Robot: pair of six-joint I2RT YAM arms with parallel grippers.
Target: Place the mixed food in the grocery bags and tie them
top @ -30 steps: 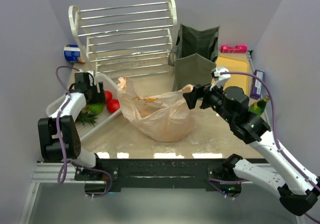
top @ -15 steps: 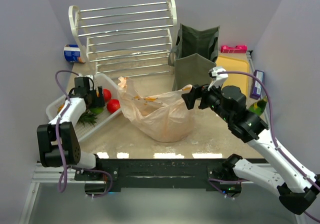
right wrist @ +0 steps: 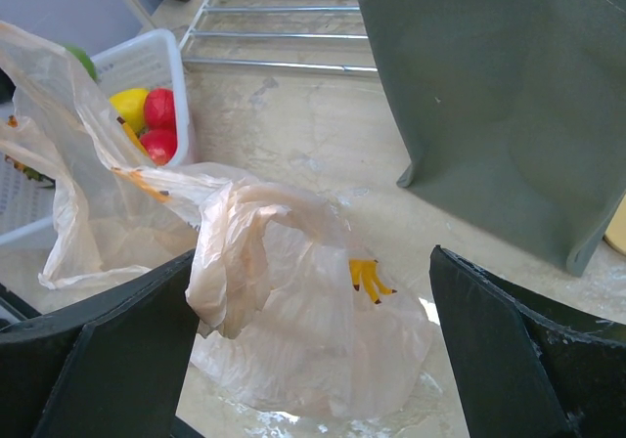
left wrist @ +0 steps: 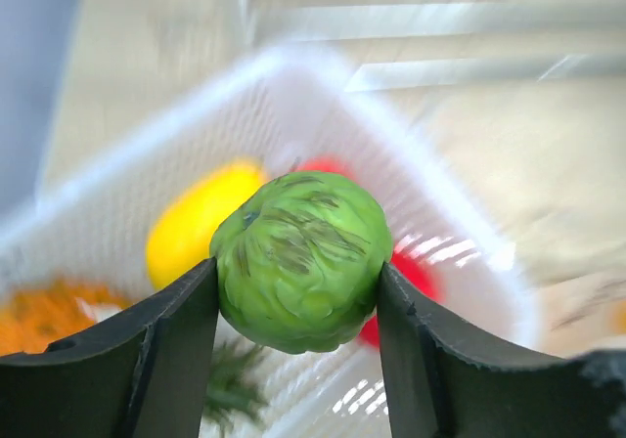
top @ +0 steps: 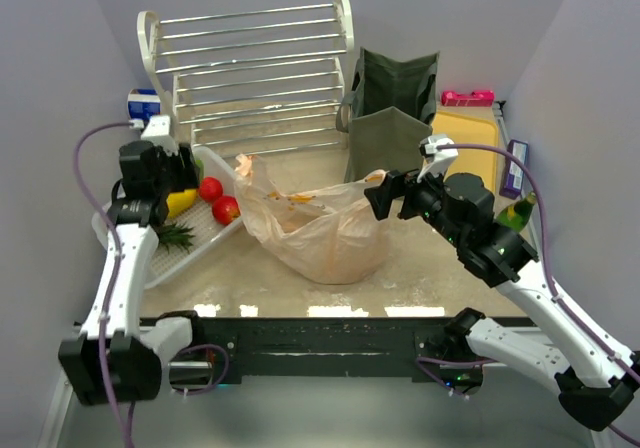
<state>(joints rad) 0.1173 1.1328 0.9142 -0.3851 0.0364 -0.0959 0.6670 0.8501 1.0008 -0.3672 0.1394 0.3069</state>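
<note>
Left gripper (left wrist: 296, 296) jaws clasp a green fruit (left wrist: 298, 252); right gripper (right wrist: 313, 345) jaws gape wide beside the bag (right wrist: 279, 272). Release the fruit only over the bag's mouth.

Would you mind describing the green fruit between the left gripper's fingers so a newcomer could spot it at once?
Find the white slatted tray on the table's left side. Over it is the left gripper, and the green fruit sits pinched between its dark fingers. Unlike the yellow fruit and red fruits lying in the tray, it is round, green and wrinkly-skinned.
</note>
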